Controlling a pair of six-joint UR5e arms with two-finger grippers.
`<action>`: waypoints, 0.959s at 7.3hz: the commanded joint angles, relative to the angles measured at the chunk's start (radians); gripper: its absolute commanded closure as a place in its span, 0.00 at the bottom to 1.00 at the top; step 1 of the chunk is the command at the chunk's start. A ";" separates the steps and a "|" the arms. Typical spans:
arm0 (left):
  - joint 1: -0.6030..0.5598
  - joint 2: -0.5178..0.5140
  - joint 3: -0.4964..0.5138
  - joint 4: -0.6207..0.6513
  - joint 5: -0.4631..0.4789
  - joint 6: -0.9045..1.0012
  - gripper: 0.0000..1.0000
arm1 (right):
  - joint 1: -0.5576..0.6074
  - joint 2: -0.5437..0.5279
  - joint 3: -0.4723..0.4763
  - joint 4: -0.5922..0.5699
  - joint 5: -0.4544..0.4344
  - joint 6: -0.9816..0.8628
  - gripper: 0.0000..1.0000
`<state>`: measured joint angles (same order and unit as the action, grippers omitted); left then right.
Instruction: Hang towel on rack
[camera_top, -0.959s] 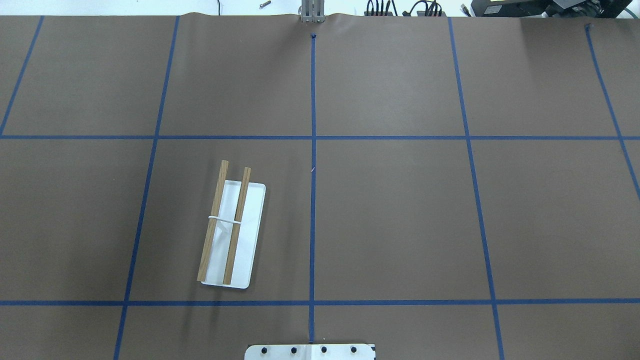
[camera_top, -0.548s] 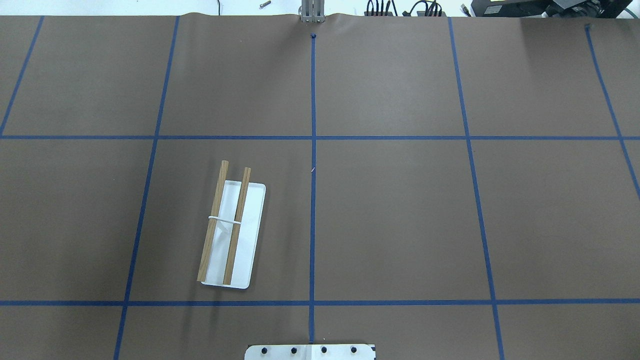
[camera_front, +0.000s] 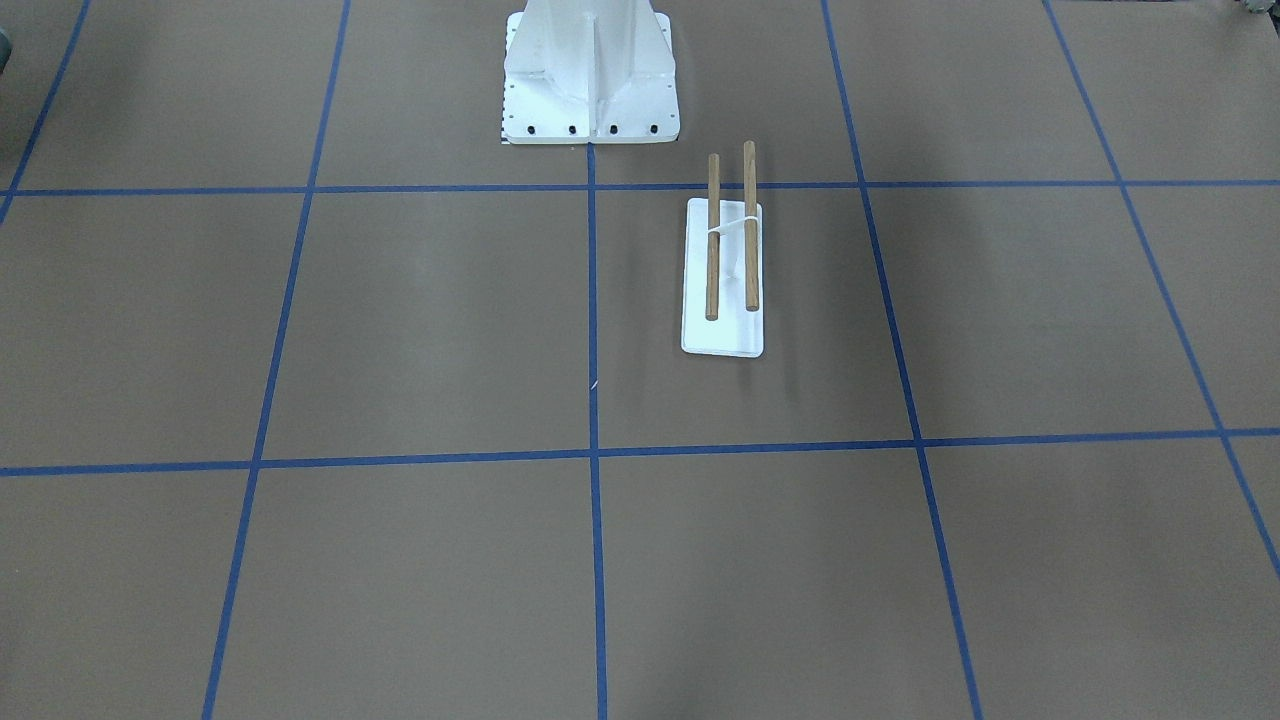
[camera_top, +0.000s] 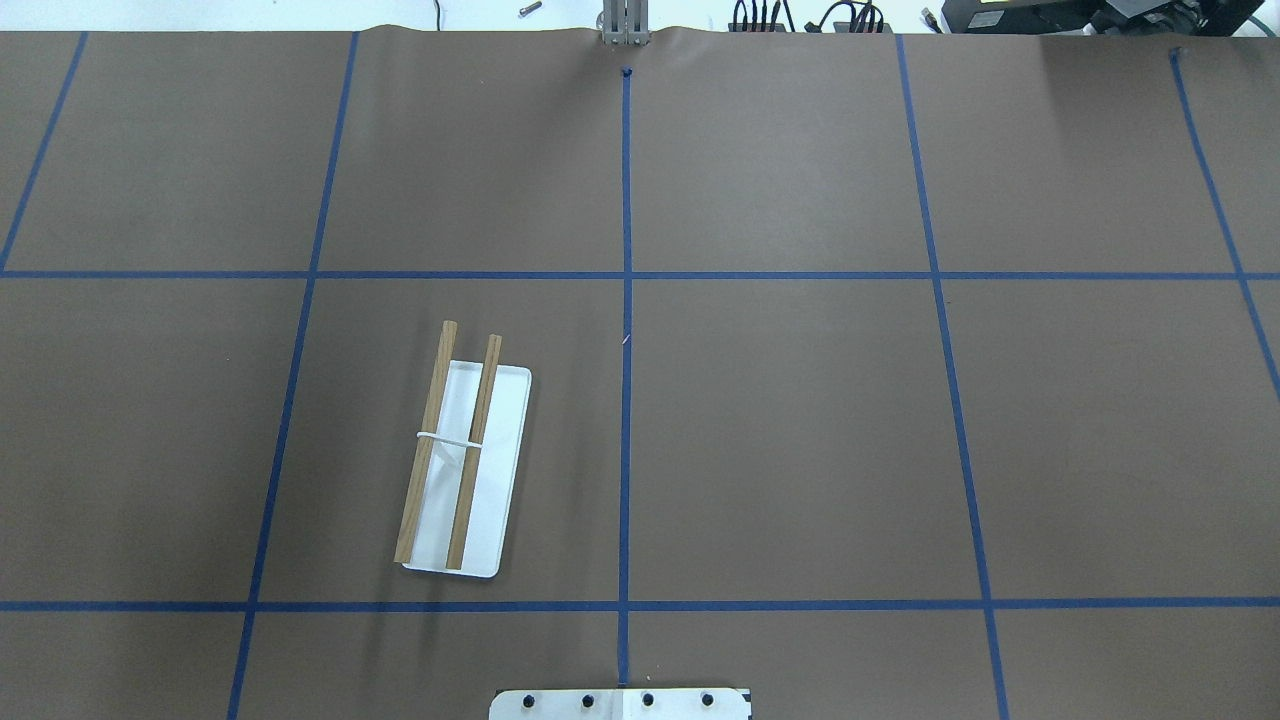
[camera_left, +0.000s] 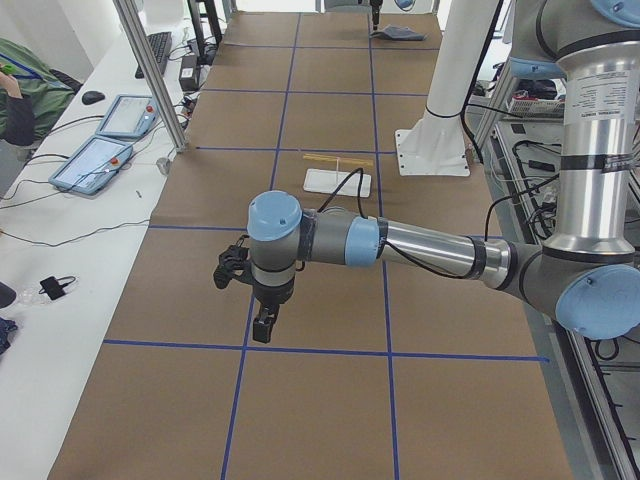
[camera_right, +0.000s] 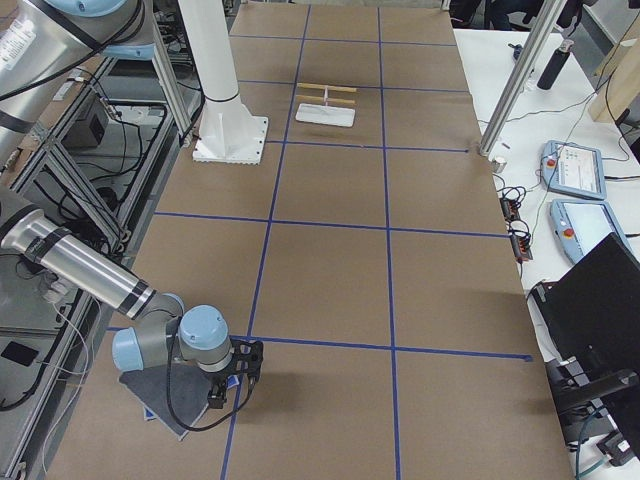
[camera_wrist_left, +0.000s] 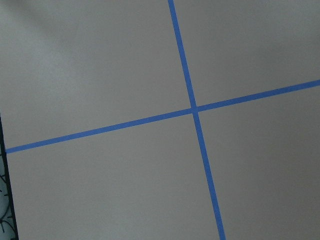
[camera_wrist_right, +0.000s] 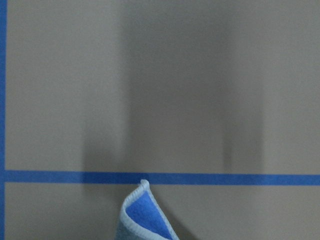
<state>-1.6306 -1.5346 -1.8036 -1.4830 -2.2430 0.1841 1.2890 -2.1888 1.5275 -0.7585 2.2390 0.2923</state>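
Observation:
The rack (camera_top: 462, 458) has two brown dowels on a white base plate and stands bare left of the table's centre line; it also shows in the front view (camera_front: 724, 270) and far off in both side views. The towel (camera_right: 158, 405) lies dark grey side up at the table's near right end. In the right wrist view one corner of the towel (camera_wrist_right: 145, 212) curls up and shows blue. My right gripper (camera_right: 222, 392) is right over the towel; I cannot tell its state. My left gripper (camera_left: 262, 332) hangs over bare table; I cannot tell its state.
The white bolted pedestal (camera_front: 590, 85) stands at the robot's edge, close to the rack. Blue tape lines grid the brown table. Metal frame posts (camera_right: 515, 80) and control tablets (camera_left: 95, 160) sit along the operators' side.

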 joint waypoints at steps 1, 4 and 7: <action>0.000 -0.001 0.000 -0.016 0.000 -0.003 0.01 | -0.075 0.004 -0.010 0.002 -0.024 0.028 0.07; 0.000 -0.002 0.001 -0.022 -0.001 -0.005 0.01 | -0.143 0.003 -0.013 0.002 -0.058 0.018 0.83; 0.000 -0.002 0.001 -0.022 0.000 -0.005 0.01 | -0.178 0.004 -0.012 0.004 -0.059 0.013 1.00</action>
<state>-1.6306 -1.5373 -1.8024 -1.5048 -2.2435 0.1795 1.1265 -2.1855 1.5143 -0.7550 2.1804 0.3075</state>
